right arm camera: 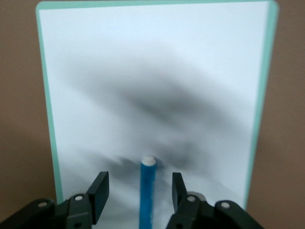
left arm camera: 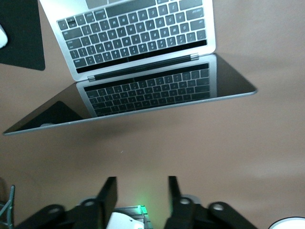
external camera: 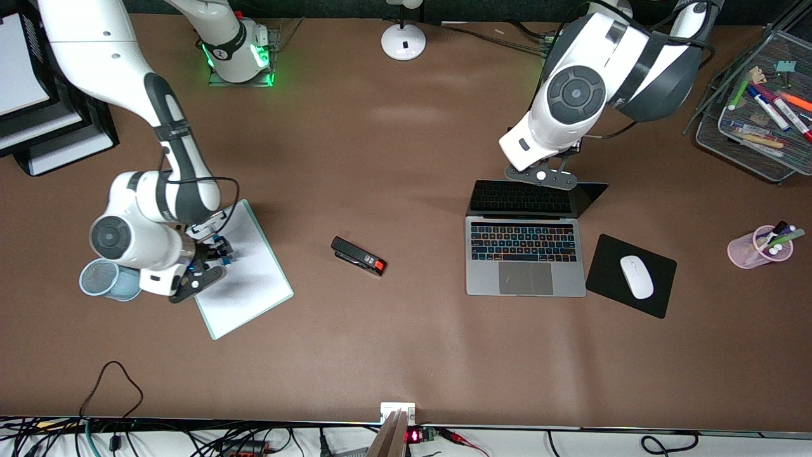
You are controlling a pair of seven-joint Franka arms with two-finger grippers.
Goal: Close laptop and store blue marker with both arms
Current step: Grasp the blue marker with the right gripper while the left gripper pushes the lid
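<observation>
On the left in the front view, the white board with a mint-green edge (external camera: 244,273) carries the slim bright-blue marker (right arm camera: 147,193), lying between the right gripper's (right arm camera: 138,190) wide fingers, ready for a pinch. Above the silver-grey laptop's (external camera: 525,254) half-raised lid, the left gripper (left arm camera: 139,194) hangs open, apparently placed to push it down.

Brown table (external camera: 406,355), bearing: open laptop (external camera: 525,259); black mouse pad (external camera: 609,266); pink cup (external camera: 748,251); black stapler (external camera: 358,256); green-edged whiteboard (external camera: 254,279); blue mesh cup (external camera: 104,280); wire tray (external camera: 717,127); white lamp base (external camera: 403,41).
</observation>
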